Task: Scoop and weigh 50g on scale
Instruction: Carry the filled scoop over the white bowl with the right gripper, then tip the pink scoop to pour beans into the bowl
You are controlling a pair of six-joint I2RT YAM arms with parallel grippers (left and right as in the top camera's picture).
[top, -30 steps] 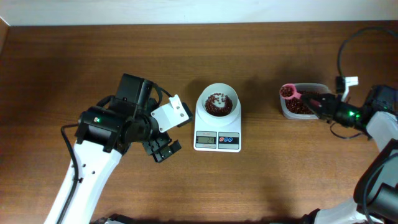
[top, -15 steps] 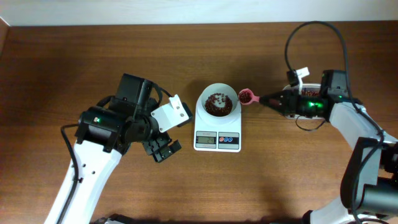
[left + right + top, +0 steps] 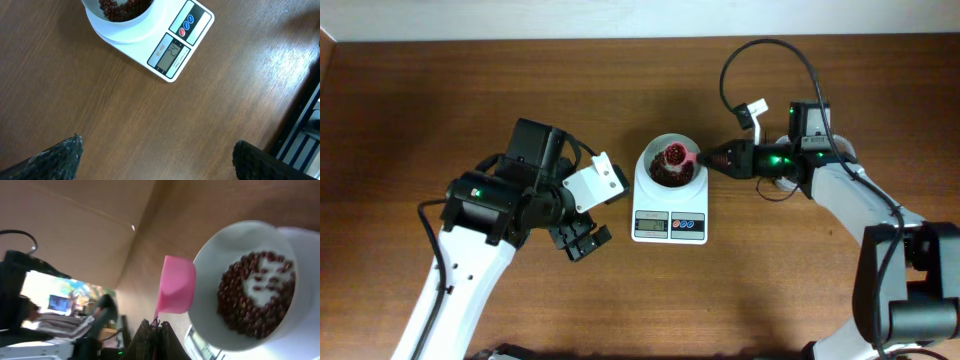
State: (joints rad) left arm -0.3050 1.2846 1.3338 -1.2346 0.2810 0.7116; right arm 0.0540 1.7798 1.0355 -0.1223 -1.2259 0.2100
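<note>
**A:** What are the two pincers doing?

**B:** The left gripper [image 3: 578, 240] hangs over the bare table [image 3: 790, 290] to the left of the scale [image 3: 670, 226]. Its jaws are spread wide and hold nothing. The right gripper [image 3: 713, 160] is clamped tight on the handle of a pink spoon [image 3: 678, 155]. The spoon's cup is above the white bowl [image 3: 694, 171].

**A:** Where are the scale and the beans?

**B:** The scale sits mid-table with the bowl on its platform. The beans [image 3: 663, 178] lie heaped in the bowl.

**A:** Is anything hidden or unclear?

**B:** The left wrist view shows only two dark fingertips [image 3: 55, 157] at the bottom corners, and it cuts the bowl off at the top edge. In the right wrist view the spoon's handle vanishes between the dark fingers. The scale's digits can be read in the left wrist view.
</note>
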